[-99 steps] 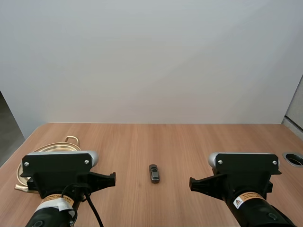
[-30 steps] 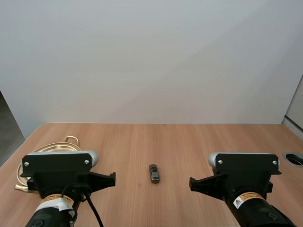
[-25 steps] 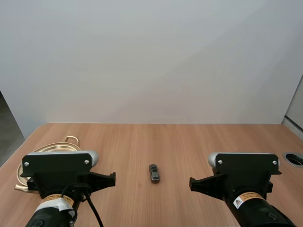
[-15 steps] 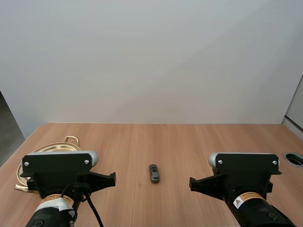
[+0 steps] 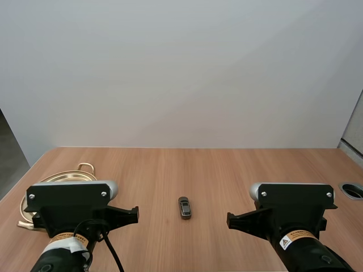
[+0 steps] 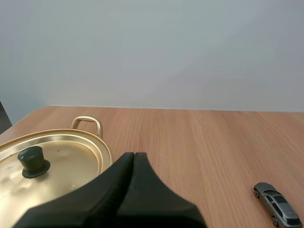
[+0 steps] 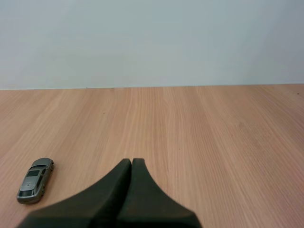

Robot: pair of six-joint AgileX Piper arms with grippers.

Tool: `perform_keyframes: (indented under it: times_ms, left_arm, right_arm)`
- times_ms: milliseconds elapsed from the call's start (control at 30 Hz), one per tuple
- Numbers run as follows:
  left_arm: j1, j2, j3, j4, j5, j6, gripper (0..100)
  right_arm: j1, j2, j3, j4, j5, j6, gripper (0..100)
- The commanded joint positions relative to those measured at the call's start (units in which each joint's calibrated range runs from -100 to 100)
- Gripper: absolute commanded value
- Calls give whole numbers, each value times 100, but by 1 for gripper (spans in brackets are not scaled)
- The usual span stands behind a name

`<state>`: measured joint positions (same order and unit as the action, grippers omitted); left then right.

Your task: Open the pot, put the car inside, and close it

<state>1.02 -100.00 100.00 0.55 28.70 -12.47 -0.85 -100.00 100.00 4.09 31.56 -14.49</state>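
A small grey toy car (image 5: 184,207) lies on the wooden table between my two arms; it also appears as the car (image 6: 277,210) in the left wrist view and the car (image 7: 34,180) in the right wrist view. A gold pot (image 5: 62,177) with its lid on sits at the table's left, partly hidden behind my left arm. The lid (image 6: 52,164) carries a dark knob (image 6: 33,161), and a gold handle (image 6: 87,126) sticks up at the pot's far side. My left gripper (image 6: 133,156) is shut on nothing, near the pot's rim. My right gripper (image 7: 131,163) is shut on nothing, to the right of the car.
A round cable hole (image 5: 353,190) sits in the table near the right edge. Bare wood stretches from the car to the far edge (image 5: 187,149) by the white wall.
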Motion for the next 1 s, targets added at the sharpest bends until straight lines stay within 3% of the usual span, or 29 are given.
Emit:
perform_keyframes:
  times_ms: [0, 533, 700, 767, 867, 967]
  left_arm:
    - [1, 0, 0, 1, 1, -1, 0]
    - [1, 0, 0, 1, 1, -1, 0]
    - [1, 0, 0, 141, -646, 61, 0]
    - [1, 0, 0, 341, -1148, 207, 0]
    - [1, 0, 0, 856, -2135, 257, 0]
    - [1, 0, -297, 2059, -2482, 564, 0]
  right_arm:
    - [-3, 0, 0, -2, 10, -1, 0]
    - [-3, 0, 0, -2, 10, -1, 0]
    - [-3, 0, 0, -6, -347, -1, 0]
    - [-3, 0, 0, -260, -758, -1, 0]
    - [-3, 0, 0, -1186, -1647, -11, 0]
    - [-3, 0, 0, -2204, -2933, -52, 0]
